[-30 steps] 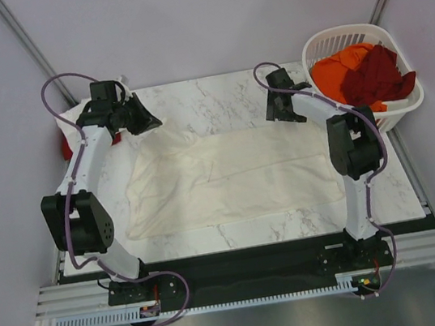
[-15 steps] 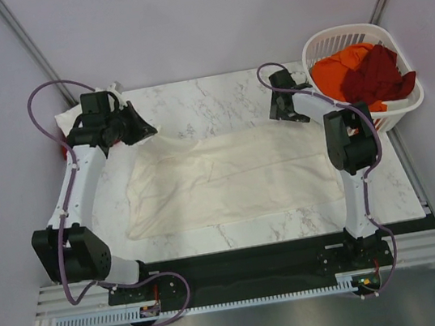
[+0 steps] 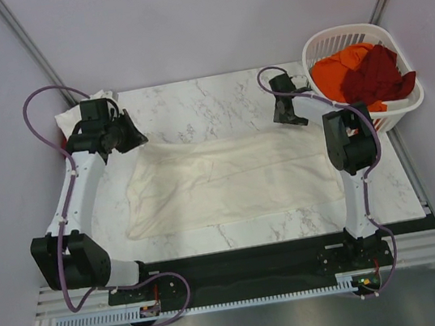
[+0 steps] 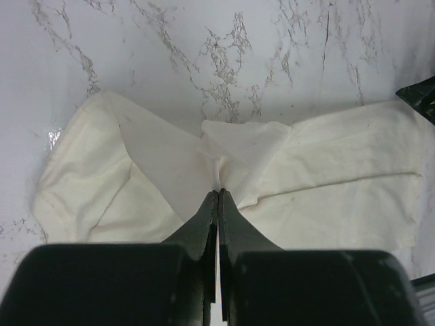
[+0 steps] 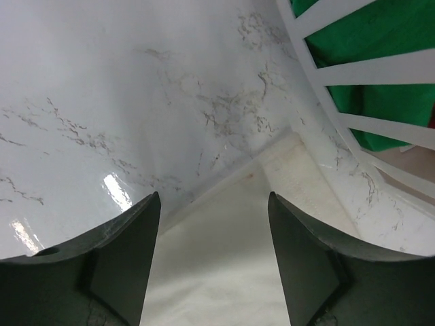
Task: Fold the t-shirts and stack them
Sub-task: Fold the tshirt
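A cream t-shirt point(image 3: 228, 178) lies spread across the marble table point(image 3: 216, 97). My left gripper point(image 3: 140, 138) is at the shirt's far left corner. In the left wrist view it point(image 4: 217, 193) is shut, pinching a raised fold of the cream shirt point(image 4: 326, 176). My right gripper point(image 3: 290, 117) hovers over the shirt's far right corner. In the right wrist view it point(image 5: 212, 204) is open and empty, with the shirt's edge point(image 5: 224, 258) below and between the jaws.
A white laundry basket point(image 3: 406, 106) holding orange and dark red shirts stands at the far right; its slatted wall point(image 5: 353, 75) is close to my right gripper. A folded white cloth point(image 3: 70, 118) lies at the table's far left corner.
My left gripper has moved left and slightly nearer with the shirt's corner, drawing that side out. My right gripper has barely shifted.
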`<state>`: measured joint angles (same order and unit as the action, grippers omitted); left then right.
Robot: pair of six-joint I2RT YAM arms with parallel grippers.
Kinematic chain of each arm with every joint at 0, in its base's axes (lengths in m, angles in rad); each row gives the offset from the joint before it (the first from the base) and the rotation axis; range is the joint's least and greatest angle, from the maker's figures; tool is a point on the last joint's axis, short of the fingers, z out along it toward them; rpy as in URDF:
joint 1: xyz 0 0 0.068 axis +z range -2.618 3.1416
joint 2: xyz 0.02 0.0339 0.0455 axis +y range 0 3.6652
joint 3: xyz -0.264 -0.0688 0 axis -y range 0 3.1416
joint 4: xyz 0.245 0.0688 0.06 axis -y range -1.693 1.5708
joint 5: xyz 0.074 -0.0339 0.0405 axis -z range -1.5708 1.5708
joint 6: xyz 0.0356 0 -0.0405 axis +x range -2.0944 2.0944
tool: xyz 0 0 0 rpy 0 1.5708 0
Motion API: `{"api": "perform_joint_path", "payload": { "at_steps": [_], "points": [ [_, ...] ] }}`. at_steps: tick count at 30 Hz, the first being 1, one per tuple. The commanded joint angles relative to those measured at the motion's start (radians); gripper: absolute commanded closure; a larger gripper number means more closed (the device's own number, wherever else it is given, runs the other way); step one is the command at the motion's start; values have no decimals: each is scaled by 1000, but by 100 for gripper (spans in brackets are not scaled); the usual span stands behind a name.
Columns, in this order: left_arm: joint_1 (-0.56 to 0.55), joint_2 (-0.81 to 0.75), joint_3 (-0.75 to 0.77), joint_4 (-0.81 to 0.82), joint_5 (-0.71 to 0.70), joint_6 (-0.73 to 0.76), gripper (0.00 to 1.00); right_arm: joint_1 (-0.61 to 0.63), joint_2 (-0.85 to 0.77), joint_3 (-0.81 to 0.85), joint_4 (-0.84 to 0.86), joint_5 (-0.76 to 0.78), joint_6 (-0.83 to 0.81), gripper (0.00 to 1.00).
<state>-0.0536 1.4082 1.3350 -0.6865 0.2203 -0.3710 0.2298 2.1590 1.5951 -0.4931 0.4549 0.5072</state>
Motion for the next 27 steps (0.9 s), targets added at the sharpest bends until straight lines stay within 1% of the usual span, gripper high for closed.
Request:
{"api": "perform_joint_path", "payload": {
  "at_steps": [1, 3, 4, 5, 7, 8, 9, 11, 14, 22, 27],
  "points": [
    [5, 3, -2, 4, -50, 53, 98, -7, 13, -33, 25, 33, 11, 27],
    [6, 6, -2, 4, -50, 53, 98, -15, 28, -40, 31, 5, 16, 27],
    [6, 6, -3, 4, -50, 53, 98, -23, 36, -41, 36, -10, 17, 29],
    [6, 6, -5, 4, -50, 55, 98, -29, 50, -43, 42, -40, 20, 38],
    [8, 8, -7, 5, -52, 53, 98, -38, 62, -43, 47, -62, 24, 52],
    [9, 9, -8, 5, -56, 53, 98, -41, 68, -44, 51, -65, 27, 64],
    [9, 12, -10, 7, -56, 53, 98, -41, 71, -49, 51, -70, 27, 68],
    [12, 14, -14, 7, -53, 53, 98, -43, 73, -52, 57, -71, 27, 83],
    [15, 20, -16, 7, -52, 53, 98, -49, 67, -57, 59, -78, 33, 100],
    [23, 28, -11, 11, -44, 49, 98, -58, -20, -139, 106, -131, 40, 100],
    [23, 21, 21, 12, -41, 44, 98, -50, -137, -142, 116, -180, 37, 100]
  ]
}}
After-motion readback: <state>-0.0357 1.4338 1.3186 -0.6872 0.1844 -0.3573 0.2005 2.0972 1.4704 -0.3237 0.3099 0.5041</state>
